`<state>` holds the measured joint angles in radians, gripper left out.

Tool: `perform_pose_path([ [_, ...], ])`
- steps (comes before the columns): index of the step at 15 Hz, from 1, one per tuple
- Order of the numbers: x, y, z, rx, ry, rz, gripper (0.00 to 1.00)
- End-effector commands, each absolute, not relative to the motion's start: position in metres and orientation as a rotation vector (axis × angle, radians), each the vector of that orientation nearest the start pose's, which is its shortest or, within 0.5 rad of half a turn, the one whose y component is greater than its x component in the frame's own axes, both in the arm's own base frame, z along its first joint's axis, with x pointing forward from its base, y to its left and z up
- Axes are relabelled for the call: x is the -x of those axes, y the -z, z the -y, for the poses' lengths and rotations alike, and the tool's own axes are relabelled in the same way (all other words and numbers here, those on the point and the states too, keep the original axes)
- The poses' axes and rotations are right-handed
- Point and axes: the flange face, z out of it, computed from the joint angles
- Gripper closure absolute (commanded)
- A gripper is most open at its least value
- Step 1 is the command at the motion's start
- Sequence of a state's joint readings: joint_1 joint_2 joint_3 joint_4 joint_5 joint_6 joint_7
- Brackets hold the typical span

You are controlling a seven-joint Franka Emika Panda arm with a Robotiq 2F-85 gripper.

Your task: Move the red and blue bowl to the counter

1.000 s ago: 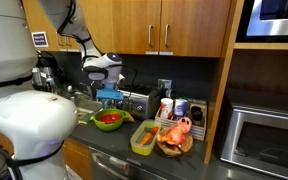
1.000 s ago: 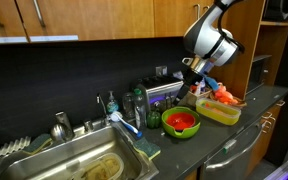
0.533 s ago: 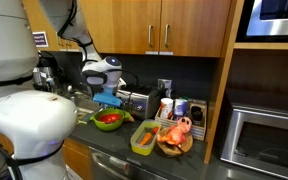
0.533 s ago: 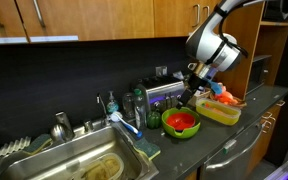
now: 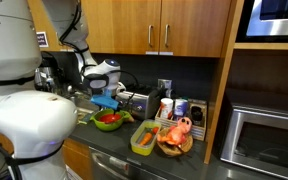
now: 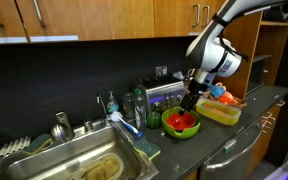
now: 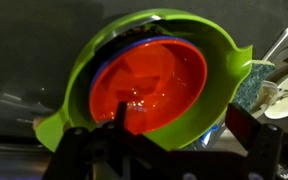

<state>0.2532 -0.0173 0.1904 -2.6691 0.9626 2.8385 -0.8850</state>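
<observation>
The red and blue bowl [image 7: 149, 80] is bright red inside with a thin blue rim. It sits nested in the larger lime-green bowl [image 7: 219, 70] on the dark counter [image 6: 224, 138]. It shows in both exterior views [image 5: 108, 118] [image 6: 181, 122]. My gripper [image 7: 184, 130] is open just above the bowls. One finger [image 7: 124, 122] is over the red bowl's inside. The other finger [image 7: 250, 122] is over the green bowl's rim. In both exterior views the gripper [image 5: 106, 103] [image 6: 189, 106] hangs close over the bowls.
A yellow-green container [image 5: 143, 138] and a wooden bowl of orange-pink items [image 5: 175, 136] stand next to the green bowl. Bottles and a steel appliance [image 6: 162, 93] line the back wall. The steel sink [image 6: 79, 160] lies beside the bowls. A microwave [image 5: 266, 140] sits in a niche.
My gripper has come down and a little sideways toward the nested bowls. The bowls have not moved.
</observation>
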Motion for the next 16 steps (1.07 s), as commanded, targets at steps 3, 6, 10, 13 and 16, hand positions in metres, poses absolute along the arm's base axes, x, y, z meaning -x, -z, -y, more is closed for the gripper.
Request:
perform_pose_path([
  [3,-0.392,-0.247,-0.14,2.864,0.232,0.556,0.0],
  [6,-0.395,-0.252,-0.142,2.907,0.191,0.57,0.0],
  [10,-0.399,-0.256,-0.142,2.953,0.175,0.576,0.0],
  [13,-0.405,-0.257,-0.14,2.966,0.201,0.581,0.0],
  [16,-0.414,-0.26,-0.138,2.946,0.246,0.591,0.0],
])
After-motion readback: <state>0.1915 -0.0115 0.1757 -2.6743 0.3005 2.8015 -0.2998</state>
